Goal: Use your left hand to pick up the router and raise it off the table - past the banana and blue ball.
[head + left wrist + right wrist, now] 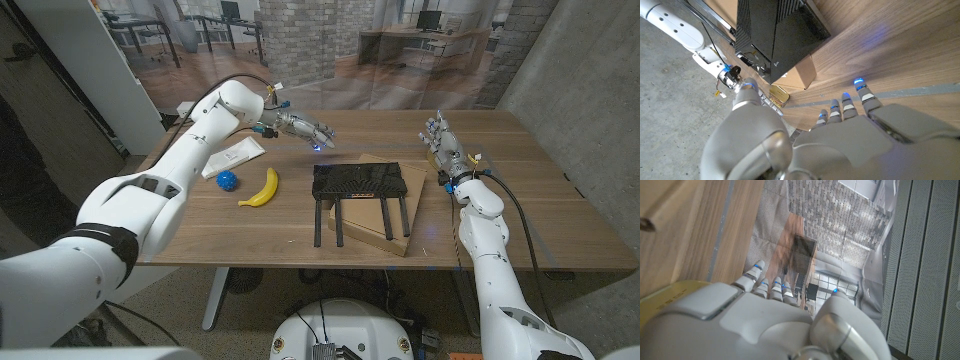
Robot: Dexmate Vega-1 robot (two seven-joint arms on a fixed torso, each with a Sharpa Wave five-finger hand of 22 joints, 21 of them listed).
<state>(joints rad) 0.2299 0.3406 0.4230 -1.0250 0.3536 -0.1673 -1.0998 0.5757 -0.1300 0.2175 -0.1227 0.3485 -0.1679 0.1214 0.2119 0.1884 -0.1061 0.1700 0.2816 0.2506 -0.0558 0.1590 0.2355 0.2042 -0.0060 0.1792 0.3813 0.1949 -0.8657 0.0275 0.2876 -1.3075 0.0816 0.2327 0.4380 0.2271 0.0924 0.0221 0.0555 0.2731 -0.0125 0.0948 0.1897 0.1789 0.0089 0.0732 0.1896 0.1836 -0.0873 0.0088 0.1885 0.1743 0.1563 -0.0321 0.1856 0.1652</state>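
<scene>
Your flat black router (pixel 358 183) with thin antennas sits on a brown cardboard box (pixel 405 215) mid-counter. The yellow banana (pixel 262 188) lies at its 9 o'clock, the small blue ball (pixel 226 181) beyond. Reach too flat and you could shove it off the box. Your left hand (pixel 303 130) hovers at its 11 o'clock, fingers apart, holding nothing.
</scene>
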